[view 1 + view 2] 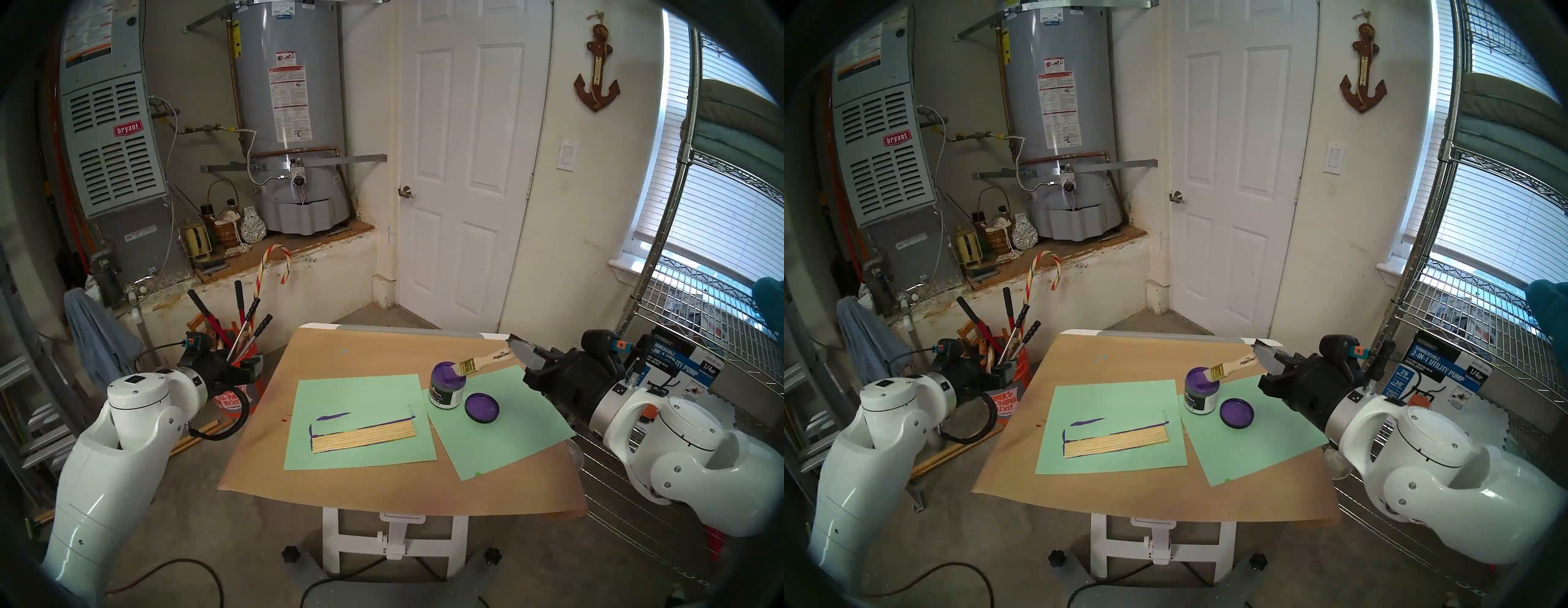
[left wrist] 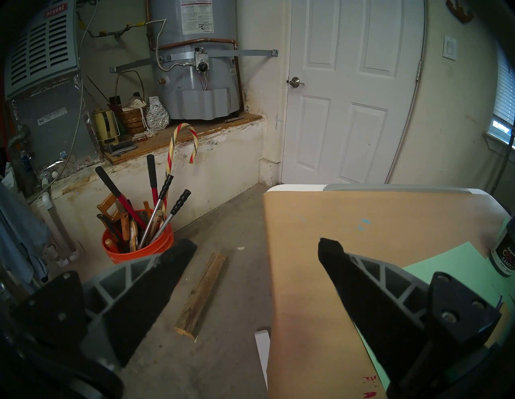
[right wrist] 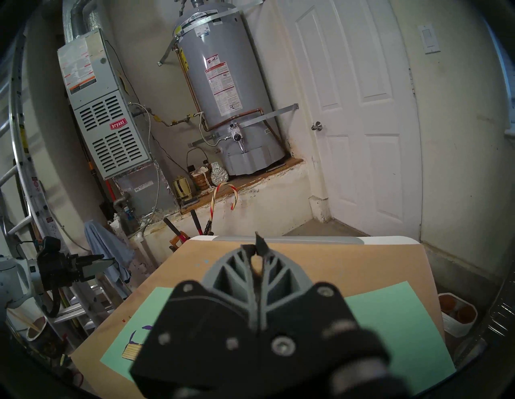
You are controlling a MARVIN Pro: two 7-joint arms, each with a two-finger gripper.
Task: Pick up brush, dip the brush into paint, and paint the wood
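The brush (image 1: 488,358) (image 1: 1233,366) slants down to the left, its pale bristles above the open paint jar (image 1: 445,384) (image 1: 1201,390). My right gripper (image 1: 515,344) (image 1: 1261,346) (image 3: 257,246) is shut on the end of the pale handle, above the table's far right. The wood (image 1: 365,439) (image 1: 1117,441) lies bare tan on the left green sheet, with purple strokes along its far and left edges. My left gripper (image 1: 254,367) (image 2: 257,246) hangs open and empty off the table's left edge. The right wrist view hides the brush behind its own fingers.
The purple-coated lid (image 1: 481,407) lies right of the jar on the second green sheet (image 1: 500,429). Brown paper covers the table (image 1: 382,492). An orange bucket of tools (image 2: 136,248) and a wood offcut (image 2: 200,292) sit on the floor left. A wire shelf (image 1: 679,382) stands right.
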